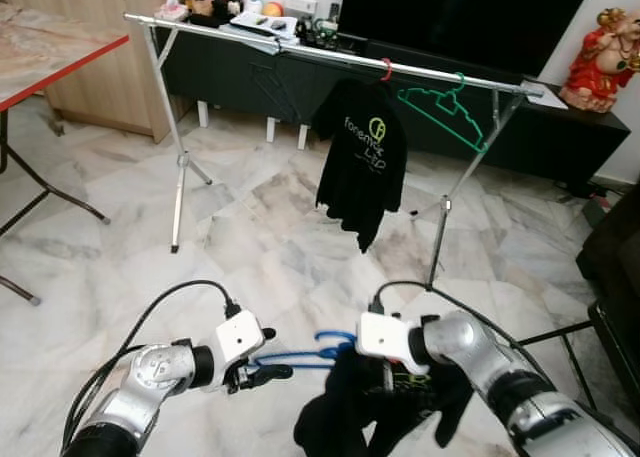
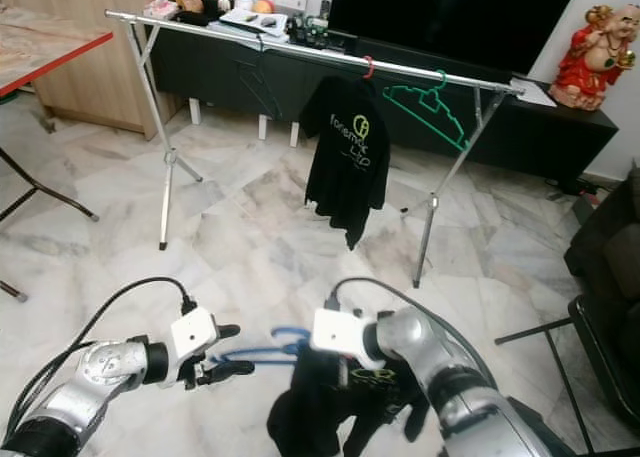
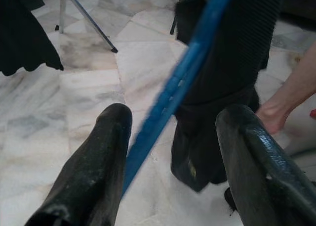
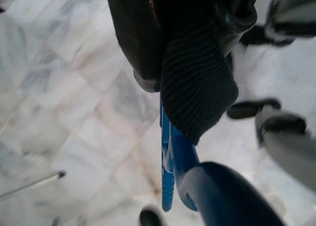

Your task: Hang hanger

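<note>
hanger (image 1: 300, 355), blue, light and stiff under a limp black shirt (image 1: 375, 407): left gripper (image 1: 262, 373) brackets its arm, fingers apart; right gripper's (image 1: 385, 372) closure can't be told.

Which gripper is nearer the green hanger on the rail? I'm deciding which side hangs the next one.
Right. The right gripper, low with the blue hanger and black shirt, sits below the green hanger; the left gripper is further left.

Even, soft indoor light brightens the pale glossy marble floor (image 1: 270, 247); both wrist views blur up close.
</note>
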